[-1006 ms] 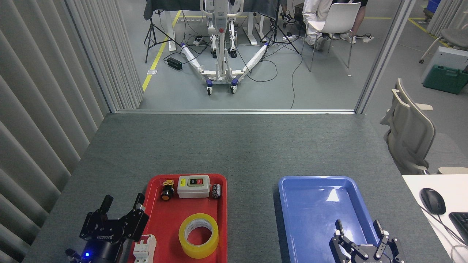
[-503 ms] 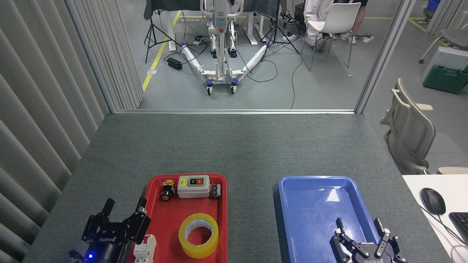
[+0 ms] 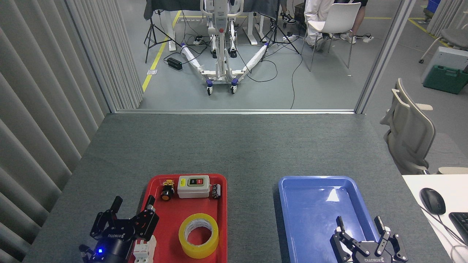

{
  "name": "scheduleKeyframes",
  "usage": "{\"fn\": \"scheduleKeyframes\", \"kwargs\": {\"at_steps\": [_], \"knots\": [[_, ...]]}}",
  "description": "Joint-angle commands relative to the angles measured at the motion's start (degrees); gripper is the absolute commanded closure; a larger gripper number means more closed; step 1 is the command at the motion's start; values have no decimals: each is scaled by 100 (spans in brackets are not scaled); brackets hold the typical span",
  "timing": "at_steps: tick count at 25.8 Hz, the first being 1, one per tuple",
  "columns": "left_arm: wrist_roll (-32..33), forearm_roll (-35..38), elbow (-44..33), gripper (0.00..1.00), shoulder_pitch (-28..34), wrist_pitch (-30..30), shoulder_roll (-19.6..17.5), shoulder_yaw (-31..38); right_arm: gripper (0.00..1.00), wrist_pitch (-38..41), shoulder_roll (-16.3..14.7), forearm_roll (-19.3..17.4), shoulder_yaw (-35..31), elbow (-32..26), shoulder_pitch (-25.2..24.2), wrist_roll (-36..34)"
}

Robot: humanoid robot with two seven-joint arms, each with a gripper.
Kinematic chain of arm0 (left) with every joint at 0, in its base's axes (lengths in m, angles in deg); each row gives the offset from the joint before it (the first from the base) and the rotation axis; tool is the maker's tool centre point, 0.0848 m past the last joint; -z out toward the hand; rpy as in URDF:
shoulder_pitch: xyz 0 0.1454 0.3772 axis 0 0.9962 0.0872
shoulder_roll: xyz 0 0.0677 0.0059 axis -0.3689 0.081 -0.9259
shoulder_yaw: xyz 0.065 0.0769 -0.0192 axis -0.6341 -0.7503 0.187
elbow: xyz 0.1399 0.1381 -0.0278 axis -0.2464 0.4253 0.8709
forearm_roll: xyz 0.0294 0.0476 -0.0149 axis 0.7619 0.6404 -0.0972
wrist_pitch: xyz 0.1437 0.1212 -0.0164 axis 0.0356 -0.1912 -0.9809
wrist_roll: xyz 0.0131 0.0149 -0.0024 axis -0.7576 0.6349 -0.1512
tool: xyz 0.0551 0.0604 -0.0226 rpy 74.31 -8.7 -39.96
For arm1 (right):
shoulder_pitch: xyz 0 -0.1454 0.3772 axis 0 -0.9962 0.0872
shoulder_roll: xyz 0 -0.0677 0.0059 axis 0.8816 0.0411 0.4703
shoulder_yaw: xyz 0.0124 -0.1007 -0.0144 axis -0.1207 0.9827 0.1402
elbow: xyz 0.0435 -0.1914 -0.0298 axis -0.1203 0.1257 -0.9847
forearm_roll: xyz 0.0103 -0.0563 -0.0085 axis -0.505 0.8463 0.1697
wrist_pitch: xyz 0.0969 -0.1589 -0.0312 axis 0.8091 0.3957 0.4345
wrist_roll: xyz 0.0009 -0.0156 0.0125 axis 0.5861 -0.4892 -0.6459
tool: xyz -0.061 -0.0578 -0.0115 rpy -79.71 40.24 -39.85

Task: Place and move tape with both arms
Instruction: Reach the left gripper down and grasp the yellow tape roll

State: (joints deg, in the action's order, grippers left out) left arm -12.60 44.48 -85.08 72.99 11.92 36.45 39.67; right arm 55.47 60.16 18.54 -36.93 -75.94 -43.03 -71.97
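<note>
with its hole facing upward, tape [image 3: 198,235] flat in red tray [image 3: 172,219]

The tape [image 3: 198,235] lies flat in the near half of the red tray [image 3: 219,219], its core facing up. At the tray's far end sit a grey switch box [image 3: 193,186], a black push button [image 3: 167,191] to its left and a small dark part [image 3: 216,190] to its right. My left gripper [image 3: 133,205] hovers over the tray's left rim, fingers [image 3: 150,210] spread apart, just above a white circuit breaker [image 3: 144,249]. My right gripper [image 3: 360,223] hangs over the near end of the blue tray [image 3: 289,204], fingers apart, holding nothing. Both trays rest on the grey table [image 3: 234,146].
</note>
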Motion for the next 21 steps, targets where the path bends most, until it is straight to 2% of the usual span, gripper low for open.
{"fn": "scheduleKeyframes", "kwargs": {"at_steps": [1, 3, 5, 9, 11, 13, 15, 18, 21], "knots": [[744, 3, -55, 0, -165, 56, -89, -9, 0, 1, -18, -18, 5, -14, 1, -5], [1526, 3, -178, 0, -296, 232, -107, -9, 0, -8, -18, -61, 5, 39, -8, 30], [2581, -6, -222, 0, -543, 513, -107, -9, 0, 1, 18, -70, 5, 39, -43, 30], [5551, -15, -73, 0, -1272, 663, -107, -193, 0, -17, -44, -70, 5, 39, -34, -181], [6668, -15, 41, 0, -1580, 663, -107, -343, 0, -17, -62, -70, 5, 39, -34, -313], [7503, -15, 191, 0, -1817, 654, -133, -483, 0, -17, -70, -70, 14, 48, -34, -339], [7907, -15, 349, 0, -1958, 645, -125, -519, 0, -17, -62, -70, 23, 57, -34, -339], [7978, 11, 507, 0, -2151, 637, -63, -729, 0, -8, -53, -70, 23, 109, -25, -348], [8013, 3, 1175, 0, -2599, 637, -45, -1221, 0, 10, -44, -88, 14, 171, -8, -409]]}}
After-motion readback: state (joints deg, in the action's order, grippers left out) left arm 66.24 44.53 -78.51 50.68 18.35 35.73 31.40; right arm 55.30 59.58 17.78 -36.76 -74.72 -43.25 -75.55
